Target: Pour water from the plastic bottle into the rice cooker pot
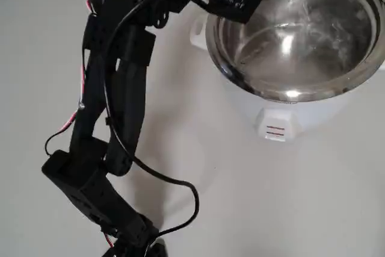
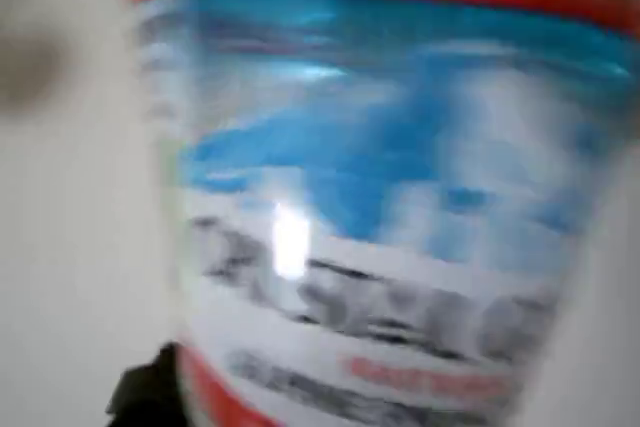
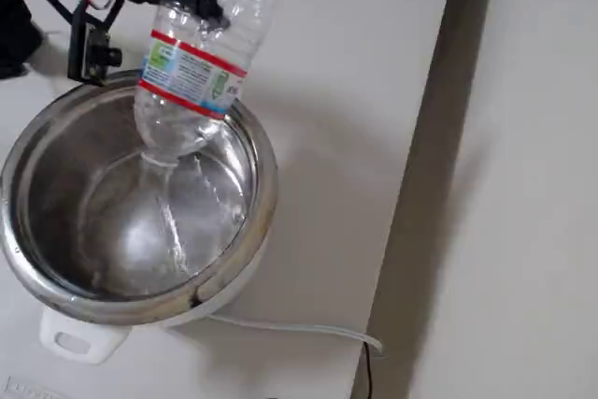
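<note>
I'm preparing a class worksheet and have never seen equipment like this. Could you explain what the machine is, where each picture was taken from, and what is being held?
It is a small black robot arm on a white table. One camera looks down from above, one rides on the wrist, one stands to the side. The gripper clamps a clear plastic bottle, tipped mouth-down over the steel rice cooker pot. Water streams into the pot. The wrist view shows the bottle's label up close.

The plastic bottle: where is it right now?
In the fixed view the plastic bottle hangs tipped mouth-down at upper left, held by the claw, its neck inside the rim of the rice cooker pot.
</note>
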Motion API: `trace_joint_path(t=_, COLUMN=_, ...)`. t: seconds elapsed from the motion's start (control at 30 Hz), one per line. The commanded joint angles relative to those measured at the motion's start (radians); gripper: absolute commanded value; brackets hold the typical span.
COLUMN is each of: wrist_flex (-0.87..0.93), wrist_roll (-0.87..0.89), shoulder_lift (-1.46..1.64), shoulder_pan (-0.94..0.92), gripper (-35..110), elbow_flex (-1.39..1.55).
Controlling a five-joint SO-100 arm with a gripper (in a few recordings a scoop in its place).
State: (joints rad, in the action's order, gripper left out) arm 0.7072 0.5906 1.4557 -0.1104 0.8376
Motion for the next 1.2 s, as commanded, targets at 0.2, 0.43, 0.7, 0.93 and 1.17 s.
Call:
trace_joint_path(t=0.2, wrist_flex=0.017, wrist_roll=0.060, shoulder_lift=0.023, shoulder_pan=-0.037, gripper=19, elbow_flex=-0.137)
trace_joint_path(t=0.43, wrist_flex=0.015, wrist_roll=0.064, shoulder_lift=0.020, shoulder_pan=-0.051, gripper=19, elbow_flex=-0.137)
trace_joint_path(t=0.7, wrist_flex=0.021, wrist_roll=0.064, shoulder_lift=0.023, shoulder_pan=-0.057, gripper=19, elbow_flex=-0.137)
trace_joint_path(t=0.93, wrist_flex=0.023, wrist_roll=0.066, shoulder_lift=0.028, shoulder_pan=-0.058, gripper=19, elbow_flex=-0.137)
trace_joint_path(t=1.17, wrist_flex=0.035, wrist_roll=0.066, shoulder_lift=0.029, shoulder_pan=-0.063, gripper=19, elbow_flex=-0.130)
